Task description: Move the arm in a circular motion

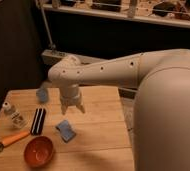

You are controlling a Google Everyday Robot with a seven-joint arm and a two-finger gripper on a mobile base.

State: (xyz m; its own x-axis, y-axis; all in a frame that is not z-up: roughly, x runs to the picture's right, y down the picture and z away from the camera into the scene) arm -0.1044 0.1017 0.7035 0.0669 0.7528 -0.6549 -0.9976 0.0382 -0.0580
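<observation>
The cream-white arm [118, 72] reaches from the right of the camera view out over a wooden table [100, 127]. Its thick rounded segments carry small dark holes. It bends down at a rounded joint and ends in a short pronged white gripper [71, 108]. The gripper hangs well above the table's middle, pointing down, above and a little behind a small blue block [65, 130]. It holds nothing that I can see.
On the table's left lie an orange bowl [38, 151], an orange carrot [8, 141], a black rectangular bar [38, 120], a clear bottle and a blue cup [42, 94] at the back. A dark wall and a shelf rail stand behind.
</observation>
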